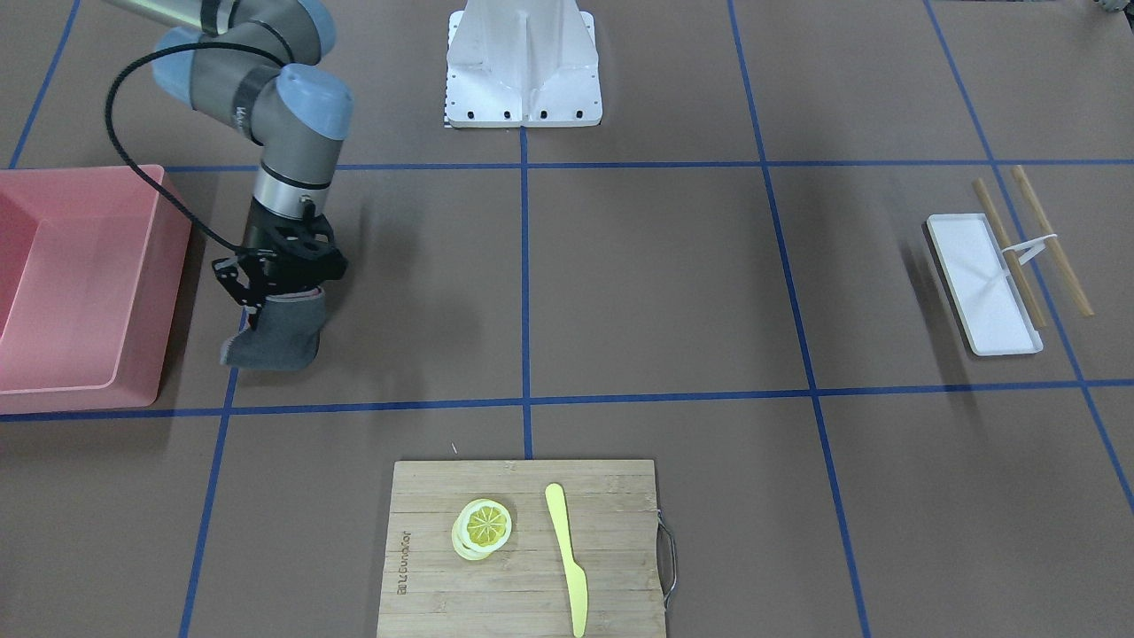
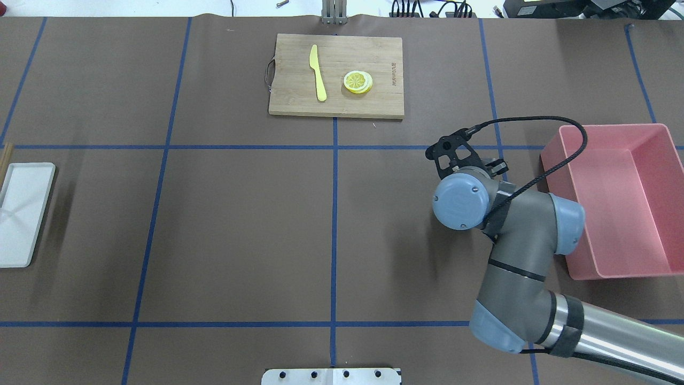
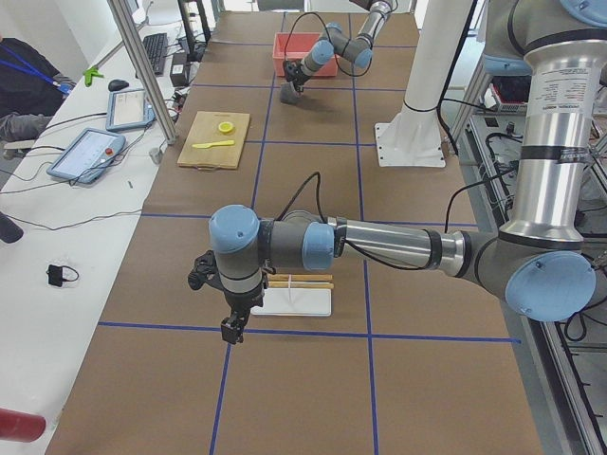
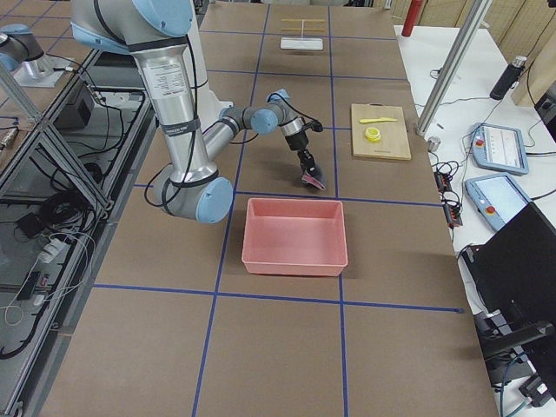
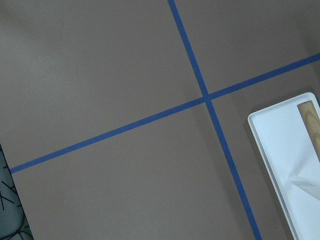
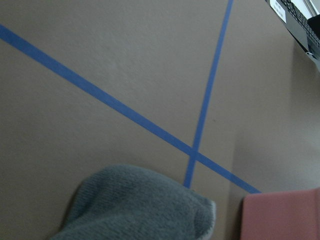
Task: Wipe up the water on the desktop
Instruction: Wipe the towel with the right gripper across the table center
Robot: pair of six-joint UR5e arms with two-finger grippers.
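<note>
The desktop (image 1: 656,283) is matte brown with a grid of blue tape lines; I see no water on it. My right gripper (image 1: 266,297) is shut on a grey cloth (image 1: 275,337), which hangs down and seems to touch the desktop beside a tape line. The cloth fills the bottom of the right wrist view (image 6: 140,205). In the overhead view my wrist hides the cloth. My left gripper (image 3: 230,329) shows only in the exterior left view, over the desktop beside the white tray (image 3: 296,301); I cannot tell if it is open or shut.
A pink bin (image 1: 71,283) stands close beside the cloth. A bamboo cutting board (image 1: 523,549) holds a lemon slice (image 1: 484,526) and a yellow knife (image 1: 567,558). The white tray (image 1: 983,283) with chopsticks (image 1: 1050,239) lies at the far end. The white robot base (image 1: 523,66) stands mid-table.
</note>
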